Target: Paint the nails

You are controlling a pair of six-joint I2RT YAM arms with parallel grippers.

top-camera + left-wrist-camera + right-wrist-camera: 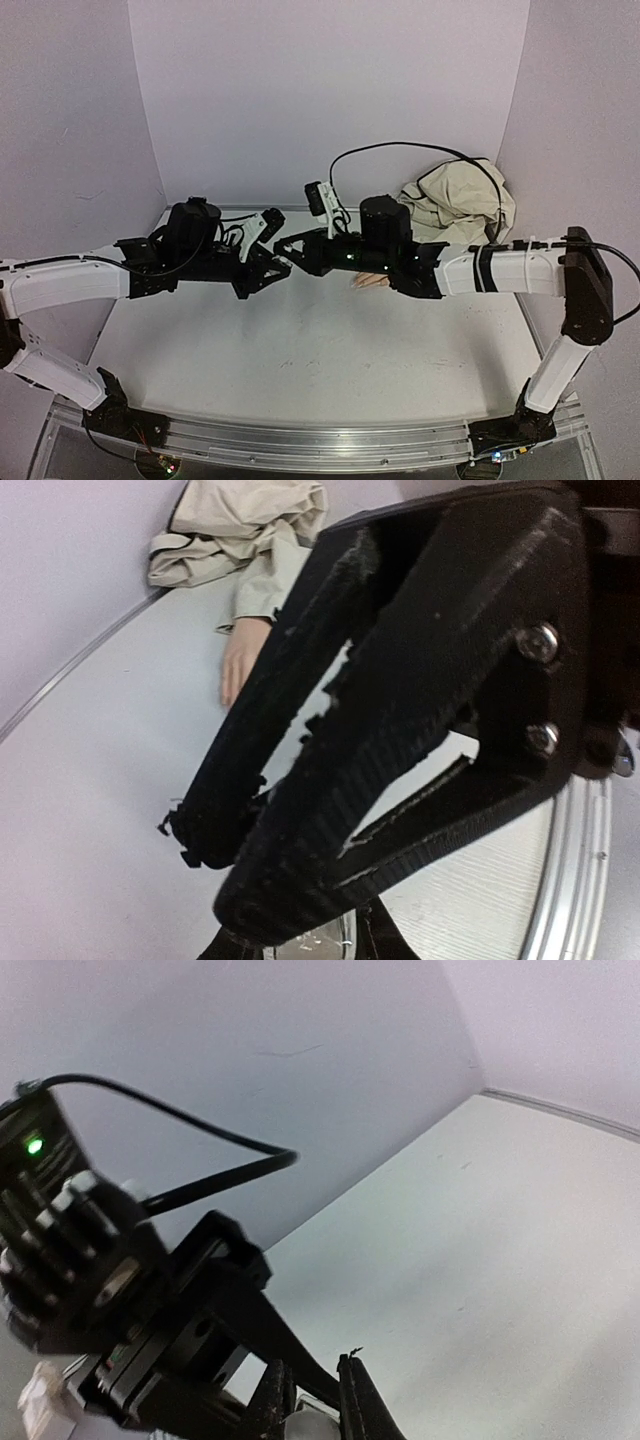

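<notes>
The peach mannequin hand [370, 282] lies on the table under my right arm, and its nails are too small to see. In the left wrist view the hand [240, 660] lies palm down with its beige sleeve [262, 585] behind. My two grippers meet above the table's middle. My left gripper [268, 274] is shut on a small whitish bottle [312, 942], which sits between its fingers [385, 942]. My right gripper [300, 252] comes in from the right, its jaws closed on the bottle's pale top [318, 1428].
A crumpled beige cloth [455, 200] lies at the back right corner, also in the left wrist view [235, 525]. A black cable [400, 148] loops above the right arm. White walls close in the table [300, 350] on three sides.
</notes>
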